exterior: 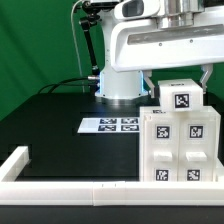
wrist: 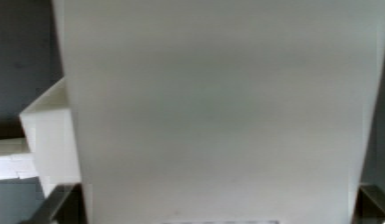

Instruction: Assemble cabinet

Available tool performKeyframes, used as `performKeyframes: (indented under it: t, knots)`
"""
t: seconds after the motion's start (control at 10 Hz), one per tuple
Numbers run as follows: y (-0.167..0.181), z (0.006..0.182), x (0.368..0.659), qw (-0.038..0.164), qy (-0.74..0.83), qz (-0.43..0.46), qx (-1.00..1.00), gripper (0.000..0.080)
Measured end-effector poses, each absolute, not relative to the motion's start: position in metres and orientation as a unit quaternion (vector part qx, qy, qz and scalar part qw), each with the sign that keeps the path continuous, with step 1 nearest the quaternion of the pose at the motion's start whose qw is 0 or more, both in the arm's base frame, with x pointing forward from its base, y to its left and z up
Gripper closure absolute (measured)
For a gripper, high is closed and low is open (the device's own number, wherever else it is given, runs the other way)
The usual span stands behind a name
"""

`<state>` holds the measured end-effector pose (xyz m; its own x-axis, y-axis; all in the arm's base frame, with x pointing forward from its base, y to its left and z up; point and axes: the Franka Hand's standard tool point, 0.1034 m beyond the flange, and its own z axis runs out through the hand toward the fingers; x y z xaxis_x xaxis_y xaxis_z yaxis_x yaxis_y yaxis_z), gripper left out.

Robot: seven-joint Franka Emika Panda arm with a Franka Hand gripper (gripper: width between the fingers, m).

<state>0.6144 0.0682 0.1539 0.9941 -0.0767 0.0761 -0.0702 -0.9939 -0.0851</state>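
Cabinet (exterior: 178, 150) sits at 4 o'clock in ext. view, gripper (exterior: 178, 76) right over its top block (exterior: 181, 98), jaws clamped on it; risk imo: off-centre push jams/tilts block or skids cabinet toward rail (exterior: 60, 186).

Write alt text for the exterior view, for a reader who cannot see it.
A white cabinet with black-and-white square tags stands on a black table at the exterior view's right, a white robot arm reaching over it. The marker board lies flat nearby, and a white rail edges the table's front.
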Motion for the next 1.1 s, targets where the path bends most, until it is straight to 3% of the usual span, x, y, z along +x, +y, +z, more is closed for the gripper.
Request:
performKeyframes:
  t: [1.1]
  knots:
    - [0.068, 0.1528, 0.6162, 0.041, 0.041, -0.048, -0.997, 0.0242]
